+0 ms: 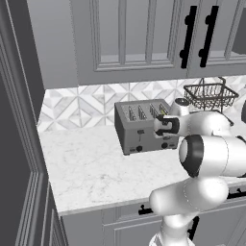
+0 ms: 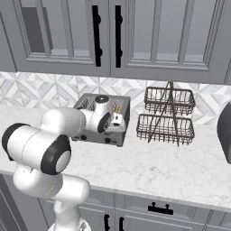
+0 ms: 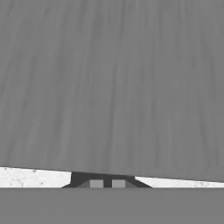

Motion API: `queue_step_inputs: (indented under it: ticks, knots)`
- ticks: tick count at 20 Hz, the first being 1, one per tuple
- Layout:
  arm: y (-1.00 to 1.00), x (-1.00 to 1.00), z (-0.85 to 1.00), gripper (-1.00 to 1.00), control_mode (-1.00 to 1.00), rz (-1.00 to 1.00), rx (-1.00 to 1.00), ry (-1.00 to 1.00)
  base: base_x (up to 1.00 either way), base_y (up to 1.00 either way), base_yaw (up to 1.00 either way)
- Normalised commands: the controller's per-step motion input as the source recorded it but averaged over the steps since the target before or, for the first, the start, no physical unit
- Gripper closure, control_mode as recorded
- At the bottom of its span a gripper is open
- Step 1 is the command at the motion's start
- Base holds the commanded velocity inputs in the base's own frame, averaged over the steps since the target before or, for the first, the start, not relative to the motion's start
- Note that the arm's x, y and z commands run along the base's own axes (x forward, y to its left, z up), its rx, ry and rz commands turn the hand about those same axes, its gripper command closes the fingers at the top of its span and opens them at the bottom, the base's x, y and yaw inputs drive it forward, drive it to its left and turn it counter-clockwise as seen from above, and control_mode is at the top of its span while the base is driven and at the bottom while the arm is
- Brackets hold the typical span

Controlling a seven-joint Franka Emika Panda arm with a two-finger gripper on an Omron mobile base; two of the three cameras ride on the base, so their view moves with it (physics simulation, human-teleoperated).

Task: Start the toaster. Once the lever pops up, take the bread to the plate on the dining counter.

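Observation:
The grey four-slot toaster (image 1: 137,126) stands on the marble worktop against the tiled wall. Its left black lever (image 1: 141,131) and the knobs below it show on the front face. My hand covers the right part of that face. A tan sliver of the bread (image 2: 117,106) peeks from a right-hand slot. My gripper (image 3: 107,183) is shut, its tips side by side and almost against the toaster's grey metal wall (image 3: 112,87), just above the marble. Nothing is visibly held. The plate and the dining counter are out of view.
A two-tier black wire basket rack (image 2: 168,115) stands right of the toaster. A dark appliance (image 2: 224,131) sits at the far right edge. Grey upper cabinets (image 1: 134,33) hang overhead and a tall cabinet side (image 1: 19,144) closes off the left end.

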Motion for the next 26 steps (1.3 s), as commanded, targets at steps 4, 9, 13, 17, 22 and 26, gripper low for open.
queue_step_inputs:
  ticks: [4, 9, 13, 17, 22, 26]
  knots:
    - [0.0, -0.01, -0.12, 1.0, -1.0, 0.0, 0.01, -0.01, 0.0, 0.0, 0.0]
    - [0.0, -0.2, 0.25, 1.0, -1.0, 0.0, 0.09, -0.13, 0.0, 0.0, 0.0]
    - [0.0, -0.4, 0.37, 1.0, -1.0, 0.0, 0.05, -0.2, 0.0, 0.0, 0.0]
    - [0.0, -0.32, 0.43, 1.0, -1.0, 0.0, 0.0, -0.2, 0.0, 0.0, 0.0]
    - [0.0, -0.1, 0.48, 1.0, -1.0, 0.0, 0.0, -0.04, 0.0, 0.0, 0.0]
    - [-0.01, -0.01, 0.0, 1.0, -1.0, 0.0, 0.0, -0.01, 0.0, 0.0, 0.0]
